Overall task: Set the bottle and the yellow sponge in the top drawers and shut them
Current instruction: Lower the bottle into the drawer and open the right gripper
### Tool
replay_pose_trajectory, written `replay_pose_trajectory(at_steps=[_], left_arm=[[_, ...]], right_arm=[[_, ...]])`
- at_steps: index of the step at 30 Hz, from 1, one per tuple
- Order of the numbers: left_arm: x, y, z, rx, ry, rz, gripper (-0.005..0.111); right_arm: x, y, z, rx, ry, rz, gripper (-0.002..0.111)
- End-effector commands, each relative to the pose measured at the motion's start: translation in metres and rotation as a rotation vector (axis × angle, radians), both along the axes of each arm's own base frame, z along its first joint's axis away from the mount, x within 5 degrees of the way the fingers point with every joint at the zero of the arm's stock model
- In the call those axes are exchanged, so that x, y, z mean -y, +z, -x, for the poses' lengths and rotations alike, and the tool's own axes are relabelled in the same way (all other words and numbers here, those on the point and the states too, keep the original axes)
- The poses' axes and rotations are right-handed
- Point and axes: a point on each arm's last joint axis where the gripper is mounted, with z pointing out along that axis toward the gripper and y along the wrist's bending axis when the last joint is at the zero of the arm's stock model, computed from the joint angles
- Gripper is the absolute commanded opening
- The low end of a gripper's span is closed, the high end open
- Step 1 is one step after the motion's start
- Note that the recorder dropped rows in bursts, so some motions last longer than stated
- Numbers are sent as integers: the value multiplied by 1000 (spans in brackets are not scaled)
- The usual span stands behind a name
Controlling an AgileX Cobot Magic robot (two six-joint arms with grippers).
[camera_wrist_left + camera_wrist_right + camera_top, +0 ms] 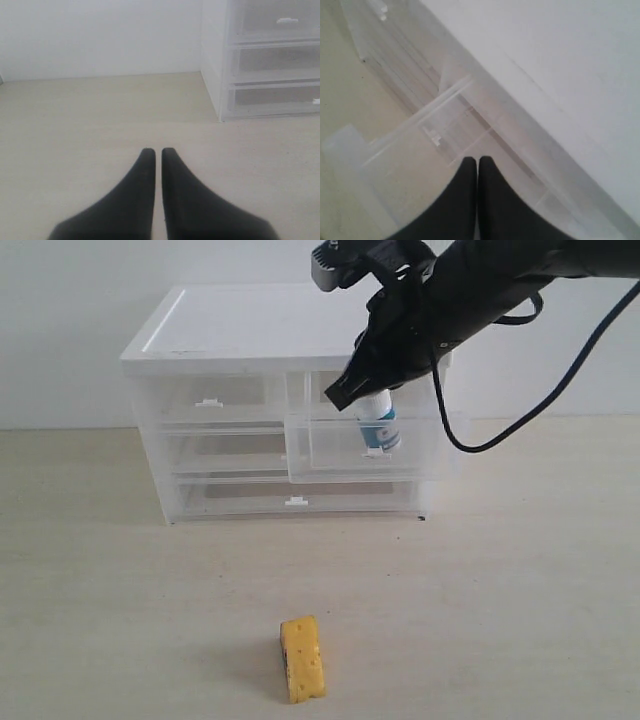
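The bottle [380,426] leans inside the pulled-out top right drawer [330,452], seen through its translucent wall. My right gripper [341,397] hangs just above that drawer, beside the bottle's cap, shut with nothing in it. In the right wrist view its fingertips [478,160] are pressed together over the open drawer's rim [420,117]; the bottle is hidden there. The yellow sponge [302,658] lies on the table near the front edge. The top left drawer [210,398] is pushed in. My left gripper [158,151] is shut and empty, well above bare table left of the cabinet.
The white drawer cabinet [250,325] stands at the back against the wall, with two full-width drawers below, both pushed in. Its side and left drawer fronts [270,60] show in the left wrist view. A black cable [560,390] hangs from the right arm.
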Motion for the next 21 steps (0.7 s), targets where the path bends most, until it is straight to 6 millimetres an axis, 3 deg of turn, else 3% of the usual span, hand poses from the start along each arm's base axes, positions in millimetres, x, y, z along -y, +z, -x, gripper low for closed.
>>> replay_pose_trajectory(at_steps=[1, 6, 10, 12, 21], left_arm=[[0, -1, 0, 0, 4, 8, 4], [0, -1, 0, 0, 4, 8, 4], [0, -1, 0, 0, 4, 8, 4], [0, -1, 0, 0, 4, 8, 4], [0, -1, 0, 0, 4, 8, 4]], right_arm=[[-5, 0, -2, 1, 12, -59, 0], [-8, -4, -5, -10, -3, -95, 0], [-14, -24, -14, -42, -17, -100, 0], [-14, -25, -16, -25, -14, -97, 0], [3, 48, 13, 157, -8, -172, 0]])
